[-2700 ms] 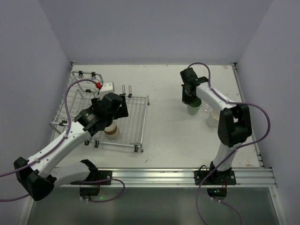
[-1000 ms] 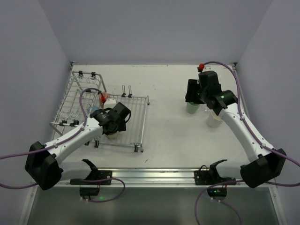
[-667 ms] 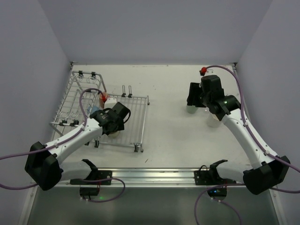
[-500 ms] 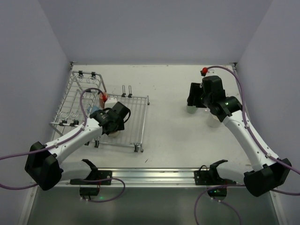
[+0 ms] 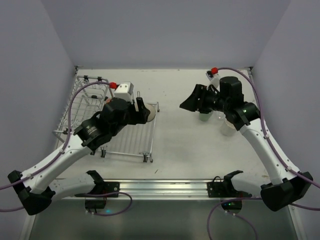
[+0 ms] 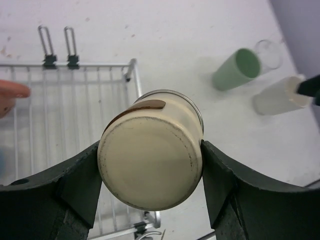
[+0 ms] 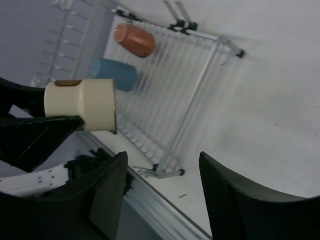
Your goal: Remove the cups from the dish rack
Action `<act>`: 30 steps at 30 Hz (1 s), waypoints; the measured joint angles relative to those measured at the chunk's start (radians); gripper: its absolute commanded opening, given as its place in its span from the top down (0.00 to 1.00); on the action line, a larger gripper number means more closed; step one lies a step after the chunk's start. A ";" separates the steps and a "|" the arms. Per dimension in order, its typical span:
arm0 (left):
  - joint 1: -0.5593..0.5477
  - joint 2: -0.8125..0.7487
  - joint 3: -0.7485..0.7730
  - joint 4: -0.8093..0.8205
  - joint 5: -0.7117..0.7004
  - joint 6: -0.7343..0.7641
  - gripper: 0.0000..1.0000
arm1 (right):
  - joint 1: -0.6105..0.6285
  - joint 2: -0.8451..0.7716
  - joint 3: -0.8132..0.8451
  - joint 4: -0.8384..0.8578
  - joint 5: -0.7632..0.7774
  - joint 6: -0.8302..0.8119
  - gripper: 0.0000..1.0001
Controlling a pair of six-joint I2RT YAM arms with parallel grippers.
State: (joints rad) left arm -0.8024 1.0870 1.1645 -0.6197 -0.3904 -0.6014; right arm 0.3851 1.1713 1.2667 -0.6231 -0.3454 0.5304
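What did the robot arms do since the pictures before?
The left claw grabbed the cream cup and lifted it off the dish rack, toward the right. The right claw swung left, away from the green cup. The rack and green cup stayed put.

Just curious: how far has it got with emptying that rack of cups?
A green cup, a clear cup and a whitish cup stand on the table. The left claw holds a cream cup above the dish rack. A blue cup and an orange cup lie in it, yet to go.
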 measured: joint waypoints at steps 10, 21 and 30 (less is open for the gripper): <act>-0.002 -0.305 -0.347 0.589 0.344 0.081 1.00 | -0.011 -0.047 -0.271 0.495 -0.473 0.468 0.41; -0.003 -0.286 -0.437 0.898 0.565 0.101 1.00 | -0.011 -0.038 -0.393 0.991 -0.630 0.887 0.43; -0.003 -0.287 -0.438 0.939 0.589 0.108 1.00 | -0.011 -0.046 -0.403 1.021 -0.637 0.935 0.44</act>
State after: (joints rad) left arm -0.8055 0.8001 0.7261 0.3195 0.1986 -0.4934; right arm 0.3744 1.1255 0.8635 0.3981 -0.9829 1.4651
